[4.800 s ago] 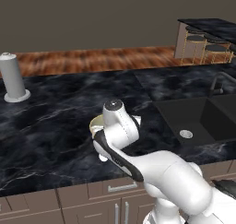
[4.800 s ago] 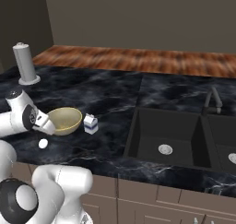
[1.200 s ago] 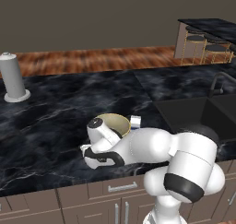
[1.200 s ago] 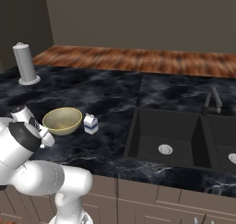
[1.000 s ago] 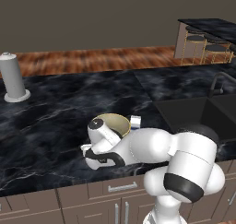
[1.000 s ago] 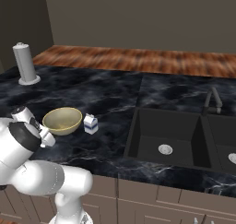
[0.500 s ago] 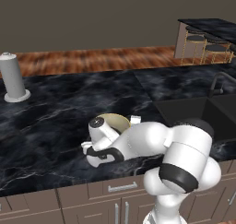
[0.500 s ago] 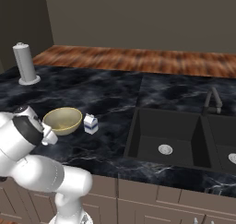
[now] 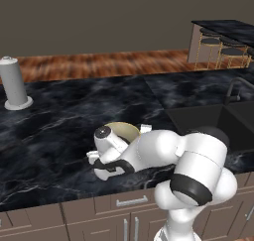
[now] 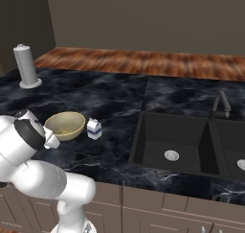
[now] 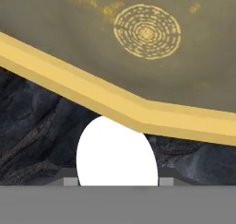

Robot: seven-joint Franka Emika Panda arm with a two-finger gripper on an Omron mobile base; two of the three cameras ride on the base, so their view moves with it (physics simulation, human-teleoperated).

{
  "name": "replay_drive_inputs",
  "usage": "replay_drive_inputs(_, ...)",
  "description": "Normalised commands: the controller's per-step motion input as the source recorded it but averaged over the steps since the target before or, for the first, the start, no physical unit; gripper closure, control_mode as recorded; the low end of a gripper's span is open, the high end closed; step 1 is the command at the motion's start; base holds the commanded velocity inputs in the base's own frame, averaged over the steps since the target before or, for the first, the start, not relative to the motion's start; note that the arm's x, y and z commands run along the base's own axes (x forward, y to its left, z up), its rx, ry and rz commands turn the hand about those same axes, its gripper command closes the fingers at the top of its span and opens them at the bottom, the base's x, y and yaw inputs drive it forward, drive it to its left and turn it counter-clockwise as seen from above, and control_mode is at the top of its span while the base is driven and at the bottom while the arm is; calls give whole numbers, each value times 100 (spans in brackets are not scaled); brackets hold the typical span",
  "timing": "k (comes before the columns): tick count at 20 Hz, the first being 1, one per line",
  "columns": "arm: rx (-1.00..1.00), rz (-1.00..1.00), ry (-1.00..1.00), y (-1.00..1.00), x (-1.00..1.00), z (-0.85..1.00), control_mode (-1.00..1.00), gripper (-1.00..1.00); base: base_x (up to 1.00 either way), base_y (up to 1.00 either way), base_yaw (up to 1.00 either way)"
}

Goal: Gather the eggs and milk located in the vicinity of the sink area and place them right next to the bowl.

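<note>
Down at the front edge of the counter, the gripper (image 11: 117, 179) sits with its jaws drawn in on the white egg (image 11: 116, 156), which lies between the finger tips just beside the rim of the bowl (image 11: 138, 57), possibly touching it. The bowl's tan-gold inside carries a ring of dashed circles. In the left base view the arm's white bulk covers most of the bowl (image 9: 124, 130) and the hand itself is hard to make out. From the right, the bowl (image 10: 65, 124) sits on the black marbled counter (image 10: 110, 102) with the milk (image 10: 94, 129) just beside it, blue markings too small to read. I cannot make out the reddish-brown egg anywhere. Further right the counter drops into the black sink (image 10: 174, 141) with its dark curved tap (image 10: 220, 102); the second basin is cut off at the frame edge. A tall grey cylinder (image 9: 14, 84) stands well apart at the counter's far left, before a wooden floor (image 10: 143, 62) and plain olive wall. Stools (image 9: 218, 49) stand far right.
</note>
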Motion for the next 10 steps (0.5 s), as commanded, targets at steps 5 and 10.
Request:
replay_drive_inputs(5, 0, -3, -11, 0, -5, 0, -100, -100, 0, 0, 0)
replay_drive_inputs(10, 0, 0, -7, 0, -5, 0, -100, -100, 0, 0, 0)
